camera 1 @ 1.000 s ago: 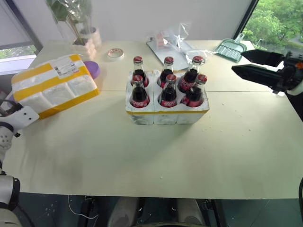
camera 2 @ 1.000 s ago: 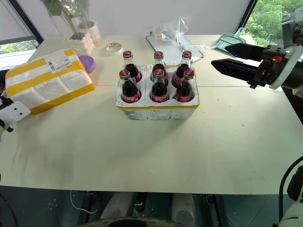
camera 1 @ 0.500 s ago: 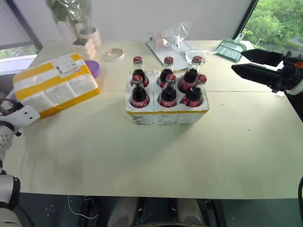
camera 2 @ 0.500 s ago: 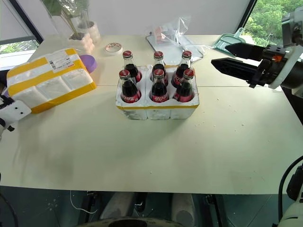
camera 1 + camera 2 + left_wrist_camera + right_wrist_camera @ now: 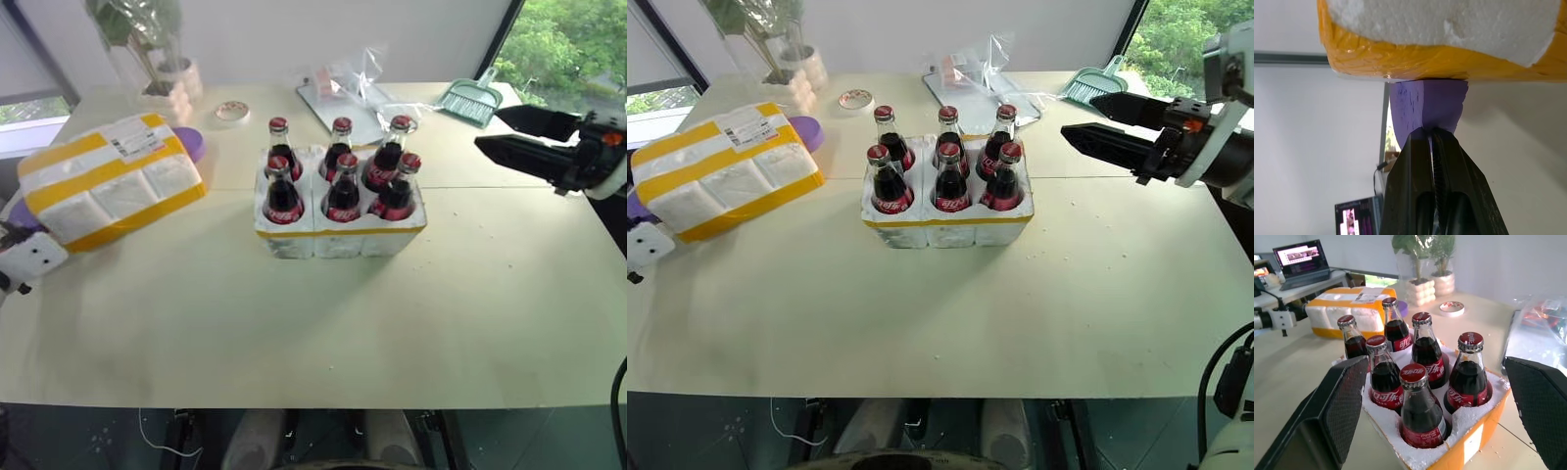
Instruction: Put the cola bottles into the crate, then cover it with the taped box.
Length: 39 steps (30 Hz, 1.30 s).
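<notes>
Left eye view: we have all six bottles [image 5: 342, 179] seated in the crate [image 5: 340, 231] mid-table, so only covering is left. Our box [image 5: 106, 181] lies near the left edge, long axis slanting toward the far edge. Left gripper [image 5: 1432, 142] pressed shut, right gripper [image 5: 1107, 124] spread wide

The bottles [image 5: 1420, 411] are glossy dark glass with shiny red caps. The crate [image 5: 1469, 423] is rough, grainy white foam banded in smooth yellow tape. The box [image 5: 1444, 29] is crumbly foam under glossy, wrinkled tape. The table [image 5: 294, 304] is smooth and matt.
</notes>
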### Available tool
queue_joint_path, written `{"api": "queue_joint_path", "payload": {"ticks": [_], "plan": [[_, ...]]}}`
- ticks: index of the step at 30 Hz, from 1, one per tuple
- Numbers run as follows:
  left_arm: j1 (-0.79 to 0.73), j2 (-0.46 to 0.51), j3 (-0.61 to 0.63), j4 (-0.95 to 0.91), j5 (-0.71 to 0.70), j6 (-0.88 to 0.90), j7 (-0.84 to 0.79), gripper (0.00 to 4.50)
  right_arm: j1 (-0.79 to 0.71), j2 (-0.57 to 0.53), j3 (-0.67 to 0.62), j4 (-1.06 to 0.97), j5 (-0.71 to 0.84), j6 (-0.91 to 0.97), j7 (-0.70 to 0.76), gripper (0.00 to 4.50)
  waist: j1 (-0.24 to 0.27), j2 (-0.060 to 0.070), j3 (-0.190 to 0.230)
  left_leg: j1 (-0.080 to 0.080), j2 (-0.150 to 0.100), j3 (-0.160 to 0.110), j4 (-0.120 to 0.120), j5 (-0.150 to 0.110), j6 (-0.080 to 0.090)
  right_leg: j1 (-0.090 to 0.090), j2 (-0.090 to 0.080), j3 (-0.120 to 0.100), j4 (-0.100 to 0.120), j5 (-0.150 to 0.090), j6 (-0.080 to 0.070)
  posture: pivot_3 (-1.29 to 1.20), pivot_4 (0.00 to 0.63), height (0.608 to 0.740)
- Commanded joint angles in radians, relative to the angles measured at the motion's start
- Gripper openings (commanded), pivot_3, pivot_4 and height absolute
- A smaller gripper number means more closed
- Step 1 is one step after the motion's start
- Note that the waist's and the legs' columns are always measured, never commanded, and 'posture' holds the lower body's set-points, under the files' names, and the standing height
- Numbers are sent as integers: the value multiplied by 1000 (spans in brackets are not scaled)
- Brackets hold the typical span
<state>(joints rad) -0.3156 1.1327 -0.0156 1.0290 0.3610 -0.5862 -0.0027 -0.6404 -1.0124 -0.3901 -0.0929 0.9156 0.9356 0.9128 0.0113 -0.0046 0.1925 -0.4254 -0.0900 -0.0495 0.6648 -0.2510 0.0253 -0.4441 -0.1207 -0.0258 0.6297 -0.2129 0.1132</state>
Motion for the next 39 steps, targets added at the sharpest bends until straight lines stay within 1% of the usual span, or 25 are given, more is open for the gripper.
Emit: {"api": "queue_joint_path", "payload": {"ticks": [1,4,8,11,13,15,16,18,20,21,24,29,32,35,39], "plan": [[128,18,84,-160,-72,5,-5,64,-21,-4,-5,1,-11,-31,15,4500,-1,0,0,0,0,0,0,0,0,0,0,0,0,0,0,0,150,738],[285,-9,158,-341,-111,68,-10,64,-36,-3,11,18,-20,-38,24,4500,-4,0,0,0,0,0,0,0,0,0,0,1,0,0,0,0,150,738],[482,-64,269,-610,-125,179,-18,64,-46,-5,27,33,-30,-45,43,4500,-3,1,0,0,1,0,0,0,0,0,0,1,-1,0,0,0,150,738],[578,-111,345,-751,-126,267,-33,64,-59,-4,37,50,-39,-49,53,4500,2,0,-1,0,1,0,0,0,0,0,0,1,-1,0,0,0,150,738],[603,-133,372,-795,-115,314,-37,64,-69,-2,43,60,-44,-50,58,4500,3,0,-1,0,1,0,0,0,0,1,0,1,-1,0,-1,0,150,738],[607,-150,385,-814,-106,348,-42,64,-76,0,48,67,-49,-52,62,4500,2,0,-1,0,1,0,0,0,0,1,0,1,-1,0,-1,0,150,738],[602,-158,385,-817,-98,363,-39,321,-80,2,49,70,-51,-53,64,4500,1,0,-1,0,1,0,0,0,0,1,0,1,-1,0,-1,0,150,738],[586,-167,381,-816,-82,391,-37,926,-88,6,50,76,-51,-52,64,4500,1,0,-1,0,1,0,0,0,0,1,0,0,-1,0,-1,0,150,738],[570,-171,373,-817,-63,417,-34,1960,-93,5,49,83,-52,-52,67,4500,1,0,-1,0,1,0,0,0,0,0,1,0,-1,0,-1,0,150,738],[562,-174,368,-821,-49,436,-31,2385,-94,3,47,87,-53,-52,69,4500,1,0,-1,0,1,0,0,0,0,0,1,0,-1,0,-1,0,150,738],[552,-197,363,-850,-19,496,-25,2385,-94,0,43,92,-55,-52,73,4500,1,0,-1,0,1,0,0,0,0,1,1,0,-1,0,0,0,150,738],[541,-288,343,-979,61,674,-9,2385,-88,-4,22,85,-45,-40,68,4500,2,0,-1,0,1,0,0,0,0,1,1,0,-1,0,0,0,150,738],[504,-348,319,-1031,121,789,16,2385,-84,-8,13,83,-43,-38,66,4500,3,0,-1,0,1,0,0,0,0,1,1,0,-1,0,0,0,150,738],[457,-389,308,-1035,162,887,41,2385,-78,-11,2,78,-39,-33,63,4500,3,-2,-2,0,1,0,0,0,0,1,1,0,-1,0,0,0,150,738],[390,-423,288,-1018,199,961,72,2385,-61,-12,-13,60,-35,-28,58,4500,3,-2,-2,0,1,0,0,0,0,1,1,-1,0,0,0,0,150,738]]}}
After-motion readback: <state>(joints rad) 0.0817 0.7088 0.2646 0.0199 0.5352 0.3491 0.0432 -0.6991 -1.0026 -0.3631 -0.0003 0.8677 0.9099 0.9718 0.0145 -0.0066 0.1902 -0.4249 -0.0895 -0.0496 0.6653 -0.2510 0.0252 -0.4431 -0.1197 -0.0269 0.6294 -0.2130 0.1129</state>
